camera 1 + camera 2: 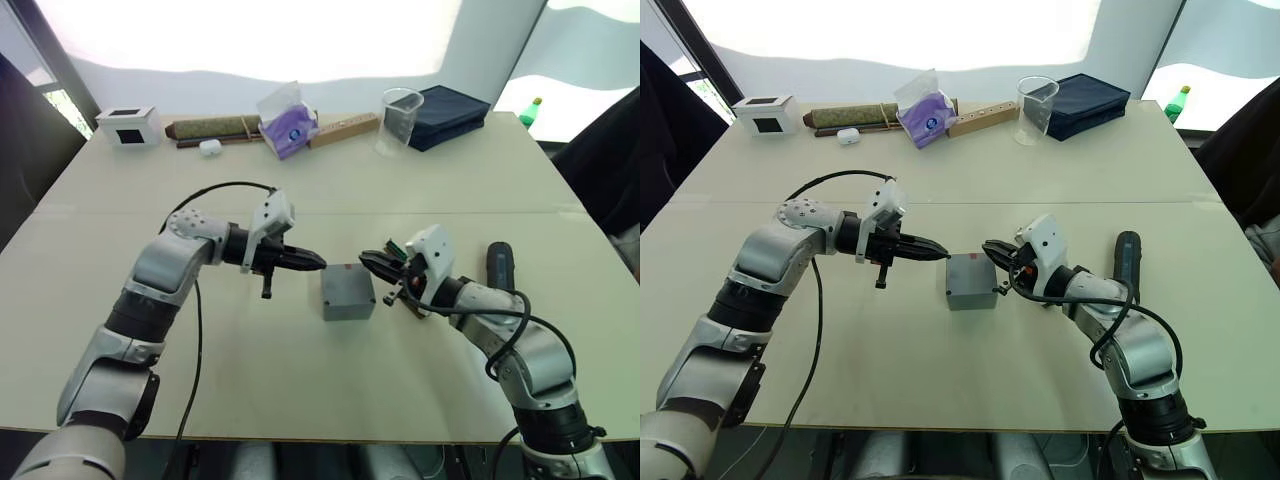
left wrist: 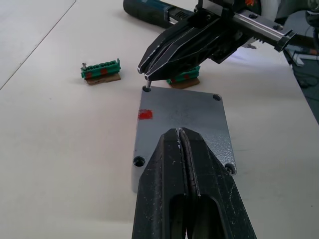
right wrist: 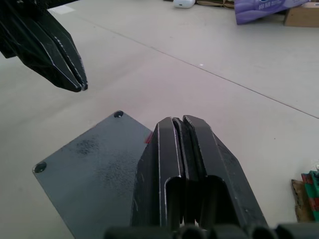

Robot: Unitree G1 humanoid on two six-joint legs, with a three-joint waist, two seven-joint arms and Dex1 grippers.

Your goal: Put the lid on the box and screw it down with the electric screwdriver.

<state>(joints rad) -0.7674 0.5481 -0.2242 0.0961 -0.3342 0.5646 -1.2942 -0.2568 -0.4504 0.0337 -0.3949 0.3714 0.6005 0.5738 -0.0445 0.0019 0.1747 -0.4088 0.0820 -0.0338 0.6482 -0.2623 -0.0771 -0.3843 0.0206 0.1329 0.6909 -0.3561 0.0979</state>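
The grey box (image 1: pixel 348 291) stands in the middle of the table with the lid (image 2: pixel 182 124) lying flat on top; screw holes show at the lid's corners and a red mark (image 2: pixel 144 114) near one edge. My left gripper (image 1: pixel 318 263) is shut, empty, and hovers just left of the box. My right gripper (image 1: pixel 365 260) is shut, its tips over the box's far right corner, where a small screw (image 2: pixel 147 88) seems to sit at the hole. The electric screwdriver (image 1: pixel 499 262) lies on the table right of my right arm.
Two green screw strips (image 2: pixel 101 71) (image 2: pixel 183 78) lie to the right of the box. Along the far edge stand a white box with black window (image 1: pixel 128 125), a purple bag (image 1: pixel 288 128), a clear cup (image 1: pixel 401 115) and a dark blue case (image 1: pixel 450 112).
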